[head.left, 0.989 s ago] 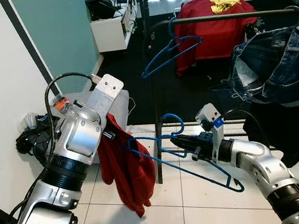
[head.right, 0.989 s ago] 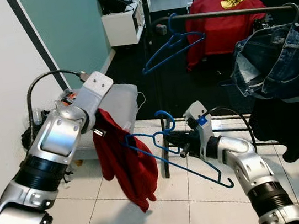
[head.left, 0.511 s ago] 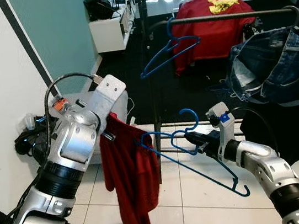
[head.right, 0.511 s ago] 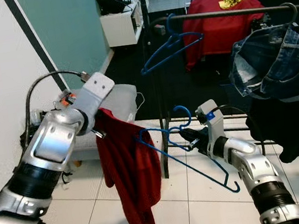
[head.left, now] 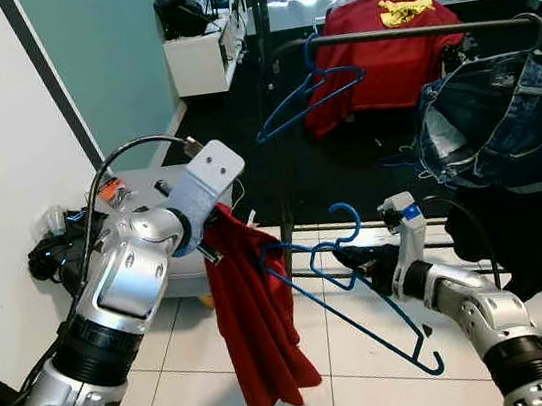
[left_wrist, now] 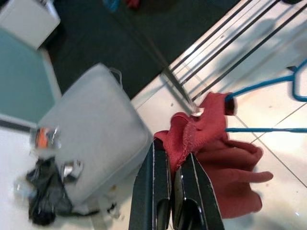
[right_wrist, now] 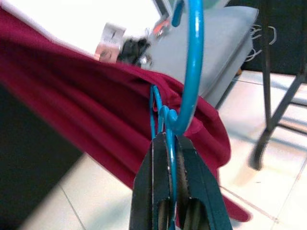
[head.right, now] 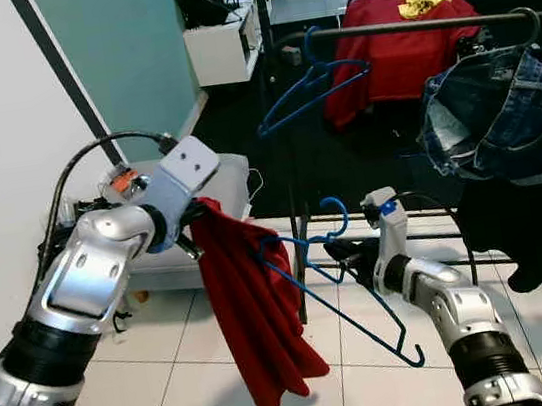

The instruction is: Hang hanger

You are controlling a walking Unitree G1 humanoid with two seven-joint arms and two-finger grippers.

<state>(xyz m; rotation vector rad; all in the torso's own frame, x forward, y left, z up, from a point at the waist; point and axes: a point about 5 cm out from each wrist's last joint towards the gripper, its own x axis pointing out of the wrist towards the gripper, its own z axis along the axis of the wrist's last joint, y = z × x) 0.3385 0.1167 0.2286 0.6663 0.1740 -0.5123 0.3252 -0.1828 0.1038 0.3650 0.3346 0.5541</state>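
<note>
Two end effectors clamped: left (left_wrist: 173, 184) pinching red garment (head.left: 258, 326), right (right_wrist: 171, 158) gripping blue hanger (head.left: 349, 288).

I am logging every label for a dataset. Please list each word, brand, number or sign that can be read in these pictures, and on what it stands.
No text can be read in any view.
Loose yellow cloth on the red cloth draped in the background: shape visible, no legible letters.
Orange label on a small item beside the grey case: too small and blurred to read.
</note>
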